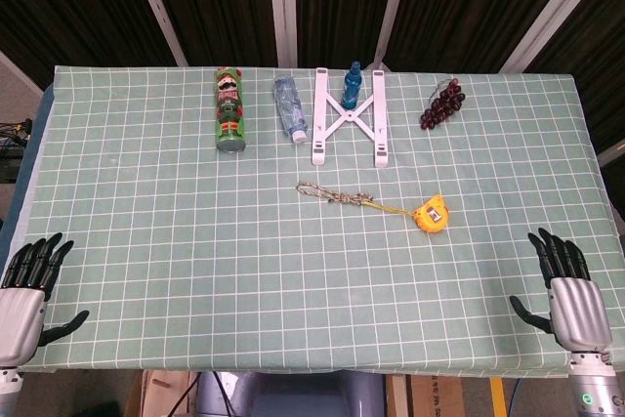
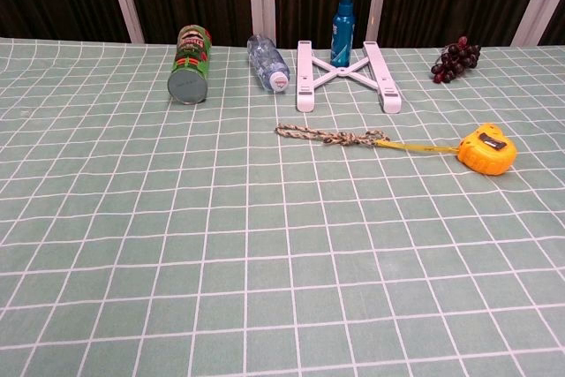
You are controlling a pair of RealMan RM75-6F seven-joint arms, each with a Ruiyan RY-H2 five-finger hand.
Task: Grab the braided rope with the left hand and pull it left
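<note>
Braided rope (image 1: 335, 194) lies mid-tabletop (image 1: 176, 241), its right end touching the yellow tape measure's (image 1: 431, 213) tape; left hand (image 1: 27, 285) and right hand (image 1: 566, 290) hover above the near corners, fingers spread, holding nothing.

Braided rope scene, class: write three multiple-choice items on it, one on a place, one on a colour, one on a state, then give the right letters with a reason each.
1. Where does the braided rope lie?
A. in front of the white folding stand
B. on top of the grapes
C. inside the green can

2. What colour is the tape measure?
A. red
B. yellow
C. black

3. What is the left hand doing?
A. gripping the rope
B. pressing on the can
C. holding nothing, fingers apart

Answers:
1 A: the rope sits on the cloth nearer the robot than the stand.
2 B: its case is yellow in both views.
3 C: the hand hovers above the table's near edge, far from the rope.
</note>
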